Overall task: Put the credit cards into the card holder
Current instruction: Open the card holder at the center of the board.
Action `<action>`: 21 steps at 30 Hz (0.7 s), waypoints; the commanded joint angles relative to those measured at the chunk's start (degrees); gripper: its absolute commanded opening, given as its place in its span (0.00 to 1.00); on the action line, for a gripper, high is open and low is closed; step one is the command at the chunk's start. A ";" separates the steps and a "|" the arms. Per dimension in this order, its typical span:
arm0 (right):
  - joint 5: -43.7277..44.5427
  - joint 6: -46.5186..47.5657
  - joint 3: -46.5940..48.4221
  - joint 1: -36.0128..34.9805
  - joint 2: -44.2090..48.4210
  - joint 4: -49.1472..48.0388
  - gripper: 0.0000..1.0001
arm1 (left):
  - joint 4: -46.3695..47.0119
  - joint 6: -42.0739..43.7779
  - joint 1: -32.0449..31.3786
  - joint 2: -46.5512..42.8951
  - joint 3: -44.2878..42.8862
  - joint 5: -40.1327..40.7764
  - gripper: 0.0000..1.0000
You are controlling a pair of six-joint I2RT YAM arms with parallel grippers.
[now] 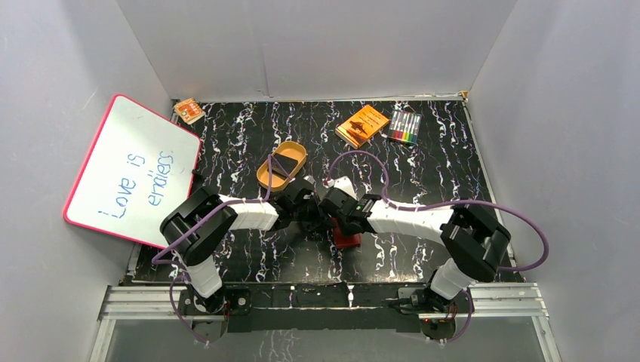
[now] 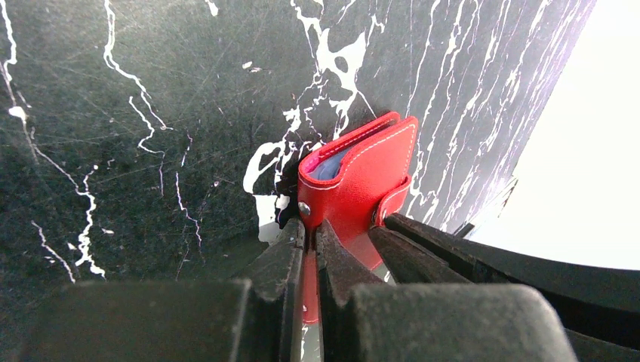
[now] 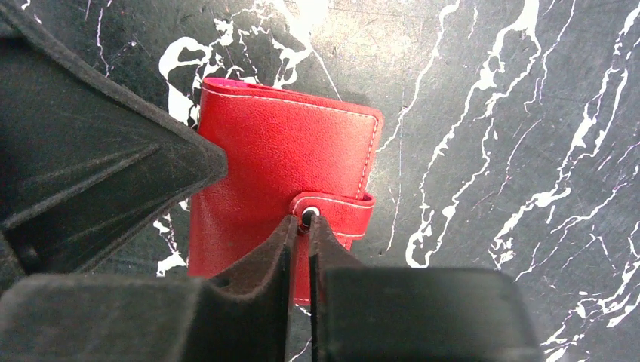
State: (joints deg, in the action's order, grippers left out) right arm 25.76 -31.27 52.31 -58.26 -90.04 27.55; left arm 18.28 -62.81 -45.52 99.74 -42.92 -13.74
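Card holder (image 3: 279, 158) in bright red leather-look material, smooth-grained with pale stitching along its edges, sat near the middle of the table (image 1: 453, 173), a black surface veined with white like marble. It was a rounded-cornered rectangle, folded nearly flat, with a short strap (image 3: 343, 213) wrapping round one long edge and ending in a metal snap. In the right wrist view its long axis ran straight away from the camera, strap side to the right. In the left wrist view the covers gaped a little at the far end, showing pale blue-grey lining. Both ends of the robot met over it. The left gripper (image 2: 309, 230) was pressed together on a thin red edge of the card holder beside a snap stud. The right gripper (image 3: 300, 222) had its fingers almost together, pinching the snap end of the strap. Whether the card holder lay fully on the table could not be told. From above, the two white arms hid all but a red sliver of it. Just beyond them, a tan oval tray (image 1: 266, 175) held a dark flat credit card (image 1: 287, 161). Farther back were an orange box (image 1: 362, 125) and a pack of coloured markers (image 1: 404, 127), well apart from the grippers. A pink-framed whiteboard (image 1: 132, 170) with blue handwriting leaned at the left.
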 commanded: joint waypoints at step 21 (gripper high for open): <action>5.26 -9.47 -0.68 0.18 7.25 6.21 0.00 | -11.64 1.26 -0.51 5.51 0.94 6.61 0.00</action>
State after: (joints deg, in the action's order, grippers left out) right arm 28.16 -36.91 51.68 -58.24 -84.07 30.96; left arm 17.15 -63.22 -45.58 100.62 -43.99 -13.47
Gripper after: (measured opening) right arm 0.011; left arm 0.034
